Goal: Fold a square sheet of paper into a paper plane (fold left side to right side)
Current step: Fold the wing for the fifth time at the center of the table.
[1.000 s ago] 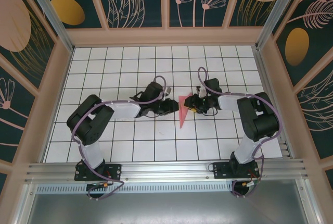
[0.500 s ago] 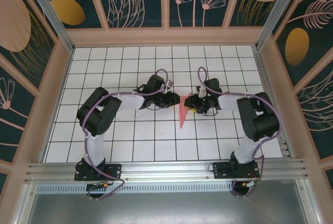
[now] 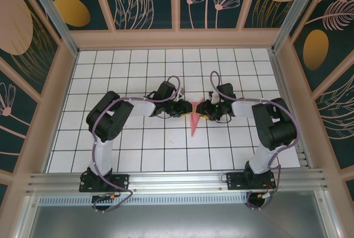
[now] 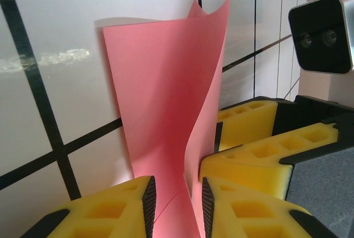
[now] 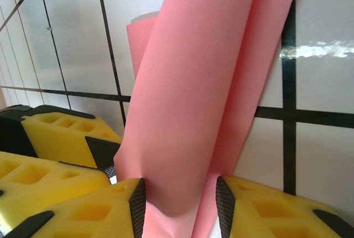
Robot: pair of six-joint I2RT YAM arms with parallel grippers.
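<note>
Near the middle of the table (image 3: 110, 61): a pink-red sheet of paper (image 3: 194, 123), creased into a slim shape, with its point toward the near edge. Raised at the far end, loose layers curling apart instead of lying flat.

Reached from both sides by arms bent at the elbow and stretched inward, wrists low over the tiles. Flanked on its left by the still-open left gripper (image 3: 185, 108) and pinched on its right by the right gripper (image 3: 200, 109), almost nose to nose.

From the left wrist: two thin layers of paper (image 4: 166, 110) rising out of the left gripper (image 4: 177, 205), between the still-parted yellow fingers (image 4: 110, 210), with the right gripper's fingers (image 4: 249, 124) just beside.

From the right wrist: a rounded roll of paper (image 5: 193, 83) filling the right gripper (image 5: 180, 205), squeezed between both pads.
</note>
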